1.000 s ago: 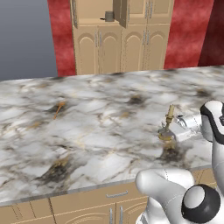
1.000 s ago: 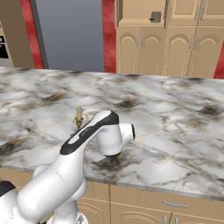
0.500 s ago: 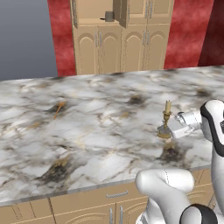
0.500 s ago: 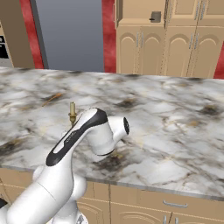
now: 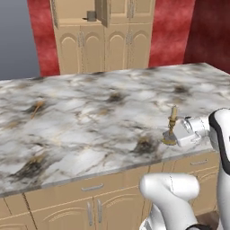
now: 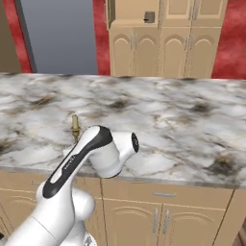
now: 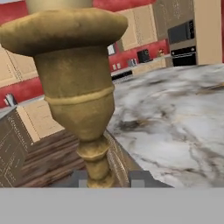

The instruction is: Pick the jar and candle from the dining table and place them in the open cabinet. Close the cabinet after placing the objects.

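Your gripper (image 7: pixel 105 178) is pinching the candle (image 5: pixel 171 127) by its brass stem, a finger (image 7: pixel 78 178) sitting on either side, upright, above the dining table (image 5: pixel 90 117) near its edge.

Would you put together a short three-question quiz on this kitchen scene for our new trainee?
1. True or false: the gripper is closed on the stem of the candle.
2. Where is the jar? A) on the dining table; B) on a shelf in the open cabinet; C) on the floor.
3. Fill in: the thin orange-gold stick lies on the ____.

Key: 1 true; 2 B; 3 dining table.
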You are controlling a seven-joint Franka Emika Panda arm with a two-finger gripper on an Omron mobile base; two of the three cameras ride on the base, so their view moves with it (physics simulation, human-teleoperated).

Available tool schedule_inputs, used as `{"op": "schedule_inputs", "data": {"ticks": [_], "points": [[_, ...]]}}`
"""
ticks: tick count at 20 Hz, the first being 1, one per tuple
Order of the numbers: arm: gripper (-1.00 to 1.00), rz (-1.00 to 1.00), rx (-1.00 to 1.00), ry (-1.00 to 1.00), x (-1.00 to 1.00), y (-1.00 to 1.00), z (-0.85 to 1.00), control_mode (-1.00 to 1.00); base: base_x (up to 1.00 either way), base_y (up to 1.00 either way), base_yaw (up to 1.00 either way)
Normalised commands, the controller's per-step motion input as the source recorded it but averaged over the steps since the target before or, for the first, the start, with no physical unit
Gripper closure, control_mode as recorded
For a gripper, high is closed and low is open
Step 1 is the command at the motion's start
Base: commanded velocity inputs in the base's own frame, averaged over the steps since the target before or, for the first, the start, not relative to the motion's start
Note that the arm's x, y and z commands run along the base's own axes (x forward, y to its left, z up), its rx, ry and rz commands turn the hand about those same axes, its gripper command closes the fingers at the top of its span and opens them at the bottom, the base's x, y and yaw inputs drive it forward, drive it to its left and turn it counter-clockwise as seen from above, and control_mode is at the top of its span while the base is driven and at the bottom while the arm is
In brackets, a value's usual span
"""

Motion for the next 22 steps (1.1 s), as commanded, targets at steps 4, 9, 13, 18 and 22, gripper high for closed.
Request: {"op": "schedule_inputs", "data": {"ticks": [4,9,13,18,22], "points": [[1.0,0.0,0.0,0.0,0.0,0.0,0.0,1.0,-0.08,-0.92,-0.14],[1.0,0.0,0.0,0.0,0.0,0.0,0.0,1.0,-0.03,-1.0,-0.11],[1.0,0.0,0.0,0.0,0.0,0.0,0.0,1.0,-0.21,-1.0,-0.1],[1.0,0.0,0.0,0.0,0.0,0.0,0.0,1.0,-0.26,-1.0,-0.08],[1.0,0.0,0.0,0.0,0.0,0.0,0.0,1.0,-0.29,-1.0,-0.06]]}}
